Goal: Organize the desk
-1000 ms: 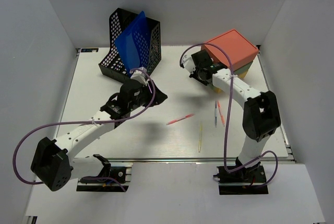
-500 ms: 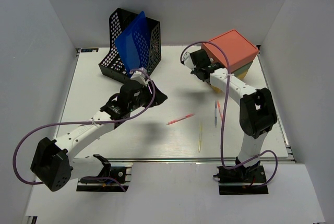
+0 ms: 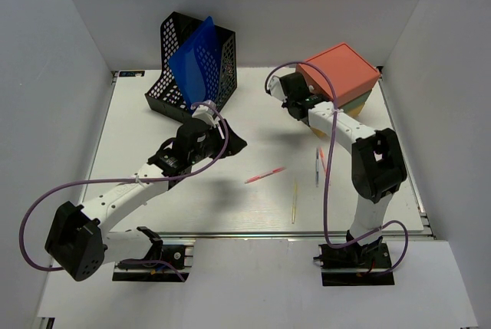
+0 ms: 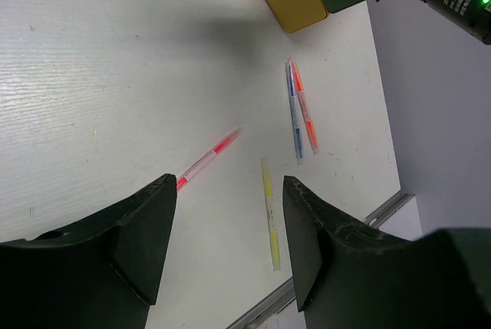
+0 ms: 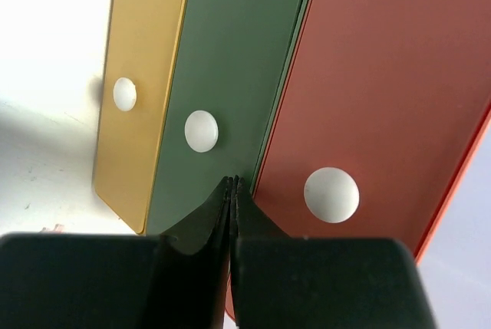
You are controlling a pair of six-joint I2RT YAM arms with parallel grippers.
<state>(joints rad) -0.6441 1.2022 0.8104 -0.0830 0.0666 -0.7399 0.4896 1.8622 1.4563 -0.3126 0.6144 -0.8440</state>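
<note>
Right gripper point(image 5: 232, 185), pinched shut, noses the drawer unit point(image 3: 343, 70), likely to push a drawer. Left of it, the left gripper point(image 4: 228, 191) hangs wide and empty above the desk point(image 3: 126, 126) and its stray pens point(image 4: 294, 118).

Right in front of the right hand point(image 5: 232, 191) stands a stack of three drawers point(image 5: 230, 53), red over green over yellow, each front with a white knob point(image 5: 201, 130). Below the left hand point(image 4: 228, 187) lies a pink pen point(image 4: 205, 162), blurred in the wrist view. A yellow pen point(image 4: 269, 214) lies near it but apart, toward the right hand. Farther that way a blue pen point(image 4: 293, 114) and an orange pen point(image 4: 304, 106) lie side by side, touching. Behind the left hand stands a black mesh rack point(image 3: 226, 64) with a blue folder point(image 3: 192, 60) leaning in it.
</note>
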